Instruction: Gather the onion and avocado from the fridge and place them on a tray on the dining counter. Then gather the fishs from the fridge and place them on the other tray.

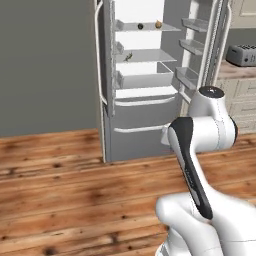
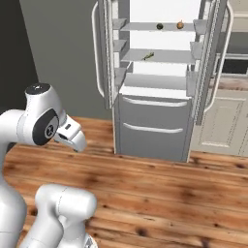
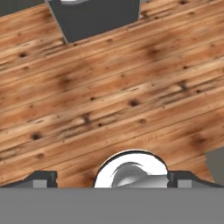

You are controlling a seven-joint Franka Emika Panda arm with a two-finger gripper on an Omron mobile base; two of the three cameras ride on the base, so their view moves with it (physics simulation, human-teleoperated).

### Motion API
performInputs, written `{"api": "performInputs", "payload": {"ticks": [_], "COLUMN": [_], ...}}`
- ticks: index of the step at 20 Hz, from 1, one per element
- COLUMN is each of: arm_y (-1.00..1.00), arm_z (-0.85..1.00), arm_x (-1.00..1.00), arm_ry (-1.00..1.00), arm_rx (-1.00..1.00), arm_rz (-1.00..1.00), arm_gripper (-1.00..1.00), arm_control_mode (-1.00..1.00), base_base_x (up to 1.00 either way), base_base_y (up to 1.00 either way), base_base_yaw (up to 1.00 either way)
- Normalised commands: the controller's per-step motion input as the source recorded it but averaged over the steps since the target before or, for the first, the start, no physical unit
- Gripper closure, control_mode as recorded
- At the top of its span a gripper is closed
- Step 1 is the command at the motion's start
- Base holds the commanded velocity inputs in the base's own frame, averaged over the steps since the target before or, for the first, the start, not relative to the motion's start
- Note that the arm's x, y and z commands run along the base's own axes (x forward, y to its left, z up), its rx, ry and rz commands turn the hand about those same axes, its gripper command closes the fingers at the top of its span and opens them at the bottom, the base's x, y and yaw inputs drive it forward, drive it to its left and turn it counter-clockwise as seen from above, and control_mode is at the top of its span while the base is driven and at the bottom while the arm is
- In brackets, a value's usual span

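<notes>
A wooden plank floor (image 1: 60, 185) is being shown stretching in front of a grey wall (image 1: 47, 65), with the fridge (image 2: 152, 131) standing against it and both of its upper doors swung wide. The white interior is being lit, and its shelves are being seen from both base views. On the top shelf the onion (image 1: 158, 24), a small golden-brown ball, is being seen toward the right, with a small dark round item (image 1: 140, 26) just to its left and apart from it; what that item is cannot be told. On the shelf below, a small greenish item (image 1: 128, 57) is lying, too small to be identified. The two lower drawers are being kept shut beneath the open compartment. To the right of the fridge, cream cabinets (image 2: 218, 121) are being shown, and a grey toaster (image 1: 242, 55) is resting on the tabletop above them.

The white arm (image 1: 200, 135) is being held folded, well back from the fridge. In the hand view, the gripper (image 3: 112, 179) is being pointed down at the floor, with its two dark fingertips (image 3: 41, 178) standing far apart at the bottom edge and nothing held between them. The base of the fridge is being glimpsed at the top of that view.
</notes>
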Motion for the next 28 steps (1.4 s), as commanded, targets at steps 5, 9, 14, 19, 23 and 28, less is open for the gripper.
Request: {"api": "performInputs", "payload": {"ticks": [5, 9, 14, 19, 23, 28], "arm_y": [0.0, 0.0, 0.0, 0.0, 0.0, 0.0], "arm_z": [0.0, 0.0, 0.0, 0.0, 0.0, 0.0], "arm_x": [0.0, 0.0, 0.0, 0.0, 0.0, 0.0], "arm_ry": [0.0, 0.0, 0.0, 0.0, 0.0, 0.0], "arm_rx": [0.0, 0.0, 0.0, 0.0, 0.0, 0.0], "arm_rz": [0.0, 0.0, 0.0, 0.0, 0.0, 0.0], "arm_gripper": [-1.0, -1.0, -1.0, -1.0, -1.0, -1.0], "arm_control_mode": [1.0, 1.0, 1.0, 1.0, 1.0, 1.0], "base_base_x": [0.33, 0.42, 0.57, 0.67, 0.81, 0.78], "base_base_y": [-0.59, -0.56, -0.55, -0.48, -0.26, -0.27], "base_base_yaw": [0.09, 0.09, 0.09, 0.08, 0.04, 0.05]}}
